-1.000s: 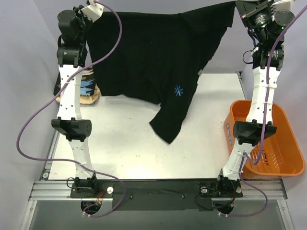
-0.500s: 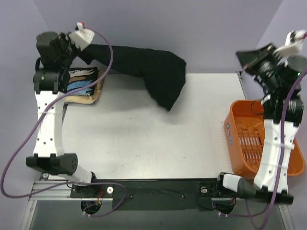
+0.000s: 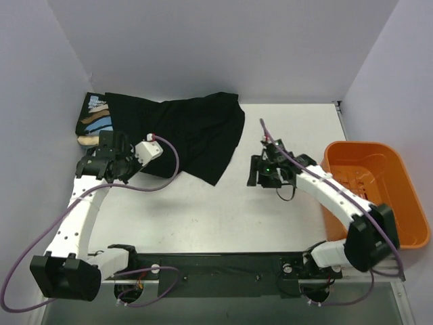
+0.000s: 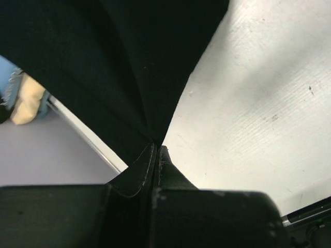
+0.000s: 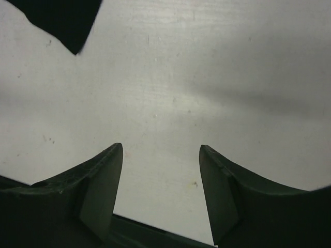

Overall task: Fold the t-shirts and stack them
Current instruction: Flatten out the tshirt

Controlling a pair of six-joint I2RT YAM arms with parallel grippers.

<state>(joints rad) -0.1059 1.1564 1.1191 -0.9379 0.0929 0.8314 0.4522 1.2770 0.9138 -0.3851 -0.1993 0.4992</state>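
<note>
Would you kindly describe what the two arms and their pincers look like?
Both the left arm and right arm have white rounded links with black joints, each trailing a thin purple cable. The left pincer and right pincer have plain matte black fingers.

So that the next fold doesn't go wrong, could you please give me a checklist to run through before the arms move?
1. Left jaws hold the black t-shirt: ok, shut on its cloth.
2. Right jaws free: ok, open over the table, holding nothing.
3. Black t-shirt lying flat: not ok, bunched, its far-left part draped over the printed t-shirt.
4. Right jaws apart from the cloth: ok, the shirt's corner lies beyond them.
5. Orange basket out of the way: ok, at the table's right edge.
</note>
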